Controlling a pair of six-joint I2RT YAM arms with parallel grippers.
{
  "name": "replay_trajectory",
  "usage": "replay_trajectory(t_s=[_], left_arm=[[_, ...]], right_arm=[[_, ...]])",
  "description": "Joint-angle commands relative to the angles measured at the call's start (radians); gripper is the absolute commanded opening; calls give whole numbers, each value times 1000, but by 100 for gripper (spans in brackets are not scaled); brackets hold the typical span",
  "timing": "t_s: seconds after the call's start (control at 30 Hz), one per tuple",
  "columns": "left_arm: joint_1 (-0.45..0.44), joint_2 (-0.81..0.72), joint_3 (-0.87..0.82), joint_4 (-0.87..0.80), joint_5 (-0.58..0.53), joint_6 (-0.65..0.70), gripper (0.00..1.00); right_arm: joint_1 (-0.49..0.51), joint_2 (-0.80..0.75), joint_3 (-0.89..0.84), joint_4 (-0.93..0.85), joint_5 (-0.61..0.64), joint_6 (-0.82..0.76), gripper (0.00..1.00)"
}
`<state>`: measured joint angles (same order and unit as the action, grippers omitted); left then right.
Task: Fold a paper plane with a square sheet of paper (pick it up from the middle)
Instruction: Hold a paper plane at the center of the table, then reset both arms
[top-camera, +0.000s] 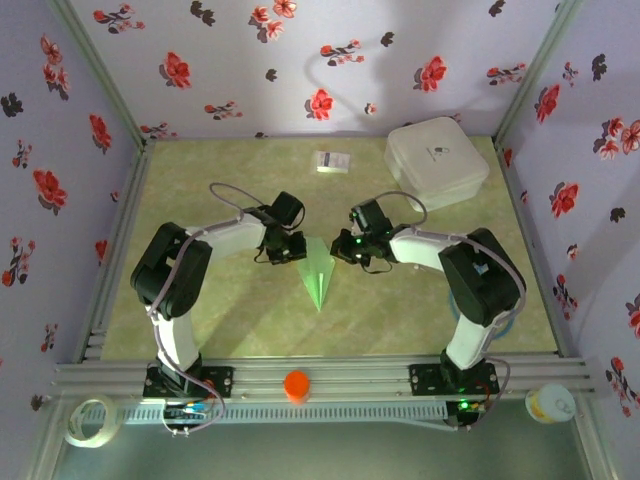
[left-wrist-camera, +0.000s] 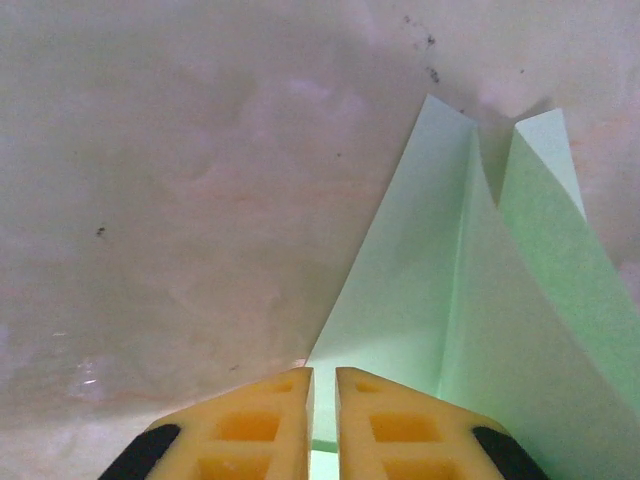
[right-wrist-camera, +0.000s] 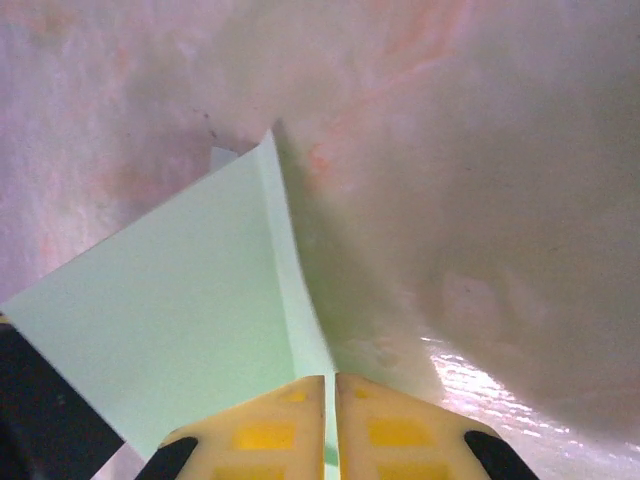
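Left hand (left-wrist-camera: 323, 372) sits a slit apart over the plane (top-camera: 318, 275); whether it grips, I cannot tell. Plane lies central on the desk (top-camera: 420, 320), nose toward 6 o'clock. Right hand (right-wrist-camera: 330, 378) is opening slightly at its wing edge. Folding looks finished; next, release evenly and lift without dragging.

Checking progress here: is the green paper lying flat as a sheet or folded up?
Folded. The paper plane is a narrow pointed dart, and the left wrist view shows two flaps rising beside a centre crease.
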<state>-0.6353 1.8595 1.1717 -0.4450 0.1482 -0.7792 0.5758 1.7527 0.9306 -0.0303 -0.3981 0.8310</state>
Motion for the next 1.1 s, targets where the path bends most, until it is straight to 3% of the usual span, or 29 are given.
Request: replay_trajectory(t_s=[0.0, 0.17, 0.3, 0.43, 0.53, 0.57, 0.67, 0.8, 0.9, 0.93, 1.07], left_arm=[[-4, -56, 2, -34, -37, 22, 15], [-3, -84, 2, -49, -47, 26, 15], [-2, -141, -23, -71, -115, 26, 15], [14, -260, -90, -79, -199, 42, 15], [26, -403, -165, -70, -331, 92, 18], [38, -458, -199, -56, -377, 120, 21], [99, -603, -294, 2, -494, 222, 47], [230, -764, -446, 186, -607, 354, 86], [372, -802, -529, 312, -615, 402, 99], [406, -793, -540, 341, -619, 432, 100], [498, -703, -574, 470, -662, 587, 100]], right_arm=[[-7, -48, 22, -48, 13, -8, 14], [-5, -73, 20, -29, -21, -7, 14], [-7, -121, -3, -48, 21, -26, 15], [-16, -243, -27, -136, 141, -93, 25], [-20, -399, -43, -258, 364, -181, 37], [-25, -461, -50, -295, 461, -223, 43], [-59, -608, -108, -323, 792, -325, 66], [-183, -704, -229, -164, 1014, -508, 86], [-271, -676, -372, 98, 1085, -650, 87], [-296, -657, -399, 159, 1081, -673, 87], [-411, -522, -455, 380, 900, -717, 87]])
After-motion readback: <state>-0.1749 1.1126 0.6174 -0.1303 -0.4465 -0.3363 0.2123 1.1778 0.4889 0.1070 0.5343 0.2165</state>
